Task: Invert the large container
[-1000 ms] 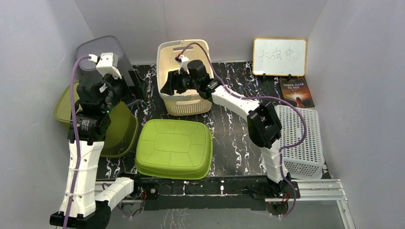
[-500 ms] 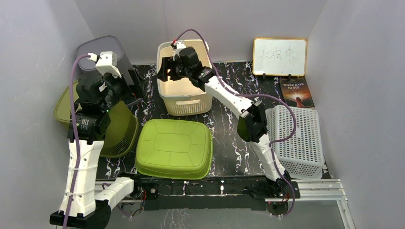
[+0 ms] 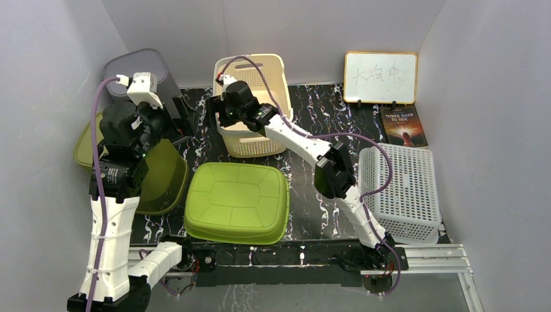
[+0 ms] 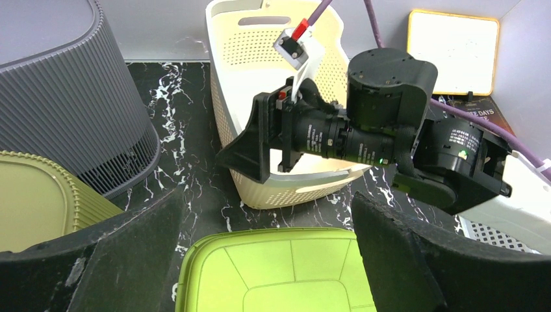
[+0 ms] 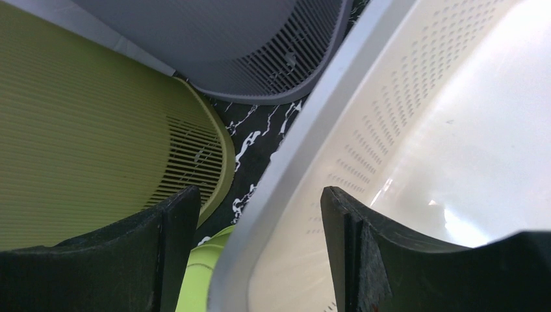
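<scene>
Worktop of black marbled sheet, enclosed by pale grey walls.

Item: large container, a cream basket (image 3: pixel 256 144). It stood mouth-up at twelve o'clock on the worktop, close to the rear wall. A grey ribbed bin (image 3: pixel 133 65) stood near at its nine o'clock, and an upturned green tub (image 3: pixel 237 201) lay just beside it at six o'clock.

Description: pale plastic, walls pierced with rows of small holes, smooth rolled rim, slot handle in the far wall. The interior was glossy, with nothing seen inside.

Handling: the right gripper (image 5: pixel 258 201) was spread astride the rim at the basket's nine o'clock, one finger outside the wall and one inside, not yet pinching. The left gripper (image 4: pixel 266 201) was spread and empty, held off at about eight o'clock and facing the basket.

Recommendation: seat the rim deep between the fingers and close firmly before any lift, as the thin wall would probably flex. Raise the basket clear of the tub, then roll it toward three o'clock, where the worktop looked barer.
</scene>
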Controlling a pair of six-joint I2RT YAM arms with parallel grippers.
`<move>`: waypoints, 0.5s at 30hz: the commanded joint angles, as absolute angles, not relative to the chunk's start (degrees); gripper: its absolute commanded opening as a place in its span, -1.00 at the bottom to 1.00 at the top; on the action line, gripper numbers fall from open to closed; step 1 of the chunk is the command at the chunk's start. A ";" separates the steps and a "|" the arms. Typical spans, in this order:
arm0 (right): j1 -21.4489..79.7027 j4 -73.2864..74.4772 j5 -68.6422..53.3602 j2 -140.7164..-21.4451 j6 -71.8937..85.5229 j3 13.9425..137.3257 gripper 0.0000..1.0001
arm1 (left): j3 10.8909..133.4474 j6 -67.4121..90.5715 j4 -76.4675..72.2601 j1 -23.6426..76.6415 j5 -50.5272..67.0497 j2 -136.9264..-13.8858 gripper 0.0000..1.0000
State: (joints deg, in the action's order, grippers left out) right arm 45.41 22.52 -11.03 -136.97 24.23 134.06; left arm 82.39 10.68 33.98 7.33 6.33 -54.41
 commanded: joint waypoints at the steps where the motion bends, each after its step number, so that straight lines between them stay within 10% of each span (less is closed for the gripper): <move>1: 46.81 21.35 -7.75 -137.96 22.75 133.86 0.30 | 82.00 9.46 34.60 7.47 5.37 -53.35 0.97; 11: 46.89 27.25 4.78 -139.82 18.46 135.71 0.16 | 81.84 8.03 36.13 7.42 4.01 -51.91 0.97; 15: 46.93 30.17 9.92 -138.67 17.14 134.00 -0.59 | 81.07 7.74 36.05 7.47 3.74 -51.41 0.97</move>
State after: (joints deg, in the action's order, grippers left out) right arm 47.59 24.23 0.14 -139.09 20.82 134.91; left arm 82.19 8.84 35.68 7.33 4.80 -52.64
